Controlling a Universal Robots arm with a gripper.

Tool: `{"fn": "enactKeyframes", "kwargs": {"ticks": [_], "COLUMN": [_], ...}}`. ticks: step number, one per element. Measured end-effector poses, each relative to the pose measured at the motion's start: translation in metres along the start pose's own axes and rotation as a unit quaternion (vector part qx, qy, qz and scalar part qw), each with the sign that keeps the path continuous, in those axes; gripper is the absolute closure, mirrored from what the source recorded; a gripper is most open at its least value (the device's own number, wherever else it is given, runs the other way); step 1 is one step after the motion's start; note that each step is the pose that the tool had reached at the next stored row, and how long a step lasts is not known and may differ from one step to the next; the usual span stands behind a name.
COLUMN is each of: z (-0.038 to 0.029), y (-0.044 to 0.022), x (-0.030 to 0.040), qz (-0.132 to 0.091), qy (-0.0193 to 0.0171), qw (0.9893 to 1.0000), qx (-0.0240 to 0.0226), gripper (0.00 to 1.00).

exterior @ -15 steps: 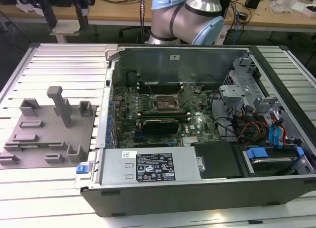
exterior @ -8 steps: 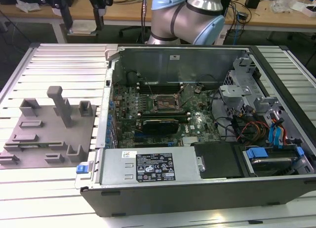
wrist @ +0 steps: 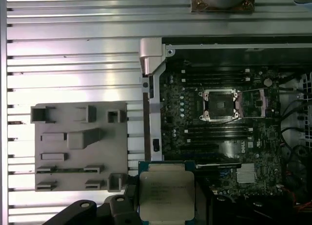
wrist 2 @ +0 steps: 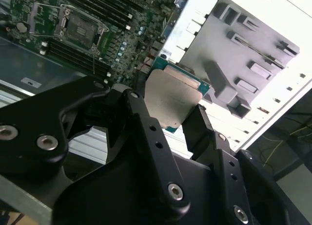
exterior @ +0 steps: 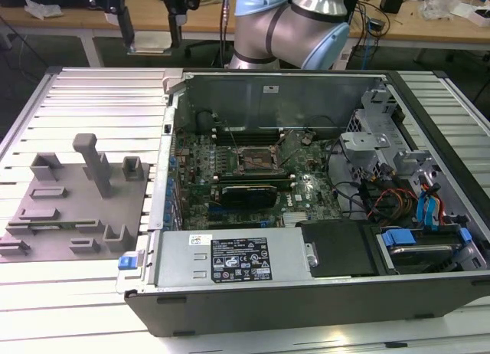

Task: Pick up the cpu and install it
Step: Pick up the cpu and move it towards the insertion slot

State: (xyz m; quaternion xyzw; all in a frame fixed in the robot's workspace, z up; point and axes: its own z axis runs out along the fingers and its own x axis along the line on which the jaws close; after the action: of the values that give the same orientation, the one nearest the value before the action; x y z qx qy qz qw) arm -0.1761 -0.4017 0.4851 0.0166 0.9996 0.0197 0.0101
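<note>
The cpu (wrist: 165, 190), a flat square chip with a silver-white top and a thin green rim, sits between the black fingers of my gripper (wrist: 165, 201), which is shut on it. In the second wrist view the cpu (wrist 2: 171, 99) stands tilted in the gripper (wrist 2: 166, 117), high above the work area. The open dark socket frame (wrist: 219, 105) lies on the motherboard inside the computer case, and shows too as the socket frame (exterior: 256, 161) and the socket frame (wrist 2: 78, 28). The held chip hangs over the case's edge, between the socket and the grey fixture plate (wrist: 80, 147).
The grey fixture plate (exterior: 76, 208) with its blocks and posts lies at the exterior view's left on the ribbed metal table (exterior: 84, 101). The open case (exterior: 306, 293) holds a power supply, cables and drive bays at the right. The arm's base (exterior: 291, 24) stands behind the case.
</note>
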Motion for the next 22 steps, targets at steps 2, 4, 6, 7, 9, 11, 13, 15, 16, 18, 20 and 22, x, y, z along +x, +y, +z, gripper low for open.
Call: {"fn": "enactKeyframes", "kwargs": {"ticks": [2, 4, 6, 7, 9, 11, 13, 15, 16, 18, 20, 22], "z": [0.0001, 0.0002, 0.0010, 0.0019, 0.0072, 0.0133, 0.0193, 0.0264, 0.0301, 0.0357, 0.0399, 0.0443], "y": [0.0002, 0.0004, 0.0006, 0.0007, 0.0010, 0.0012, 0.0013, 0.0013, 0.0014, 0.0014, 0.0015, 0.0015], "x": [-0.0046, -0.0124, -0.0196, -0.0232, -0.0378, -0.0499, -0.0606, -0.0717, -0.0770, -0.0851, -0.0909, -0.0975], "qz": [0.000, 0.000, 0.000, 0.000, 0.000, 0.000, 0.000, 0.000, 0.000, 0.000, 0.001, 0.001], "qy": [0.0000, 0.0001, 0.0005, 0.0010, 0.0041, 0.0063, 0.0082, 0.0101, 0.0110, 0.0124, 0.0133, 0.0144], "qw": [1.0000, 1.0000, 1.0000, 1.0000, 1.0000, 1.0000, 1.0000, 0.9999, 0.9999, 0.9999, 0.9999, 0.9999], "qx": [0.0000, 0.0001, 0.0000, 0.0000, 0.0002, 0.0002, 0.0003, 0.0004, 0.0003, 0.0005, 0.0004, 0.0005], "gripper": [0.45, 0.45, 0.45, 0.45, 0.45, 0.45, 0.45, 0.45, 0.45, 0.45, 0.45, 0.45]}}
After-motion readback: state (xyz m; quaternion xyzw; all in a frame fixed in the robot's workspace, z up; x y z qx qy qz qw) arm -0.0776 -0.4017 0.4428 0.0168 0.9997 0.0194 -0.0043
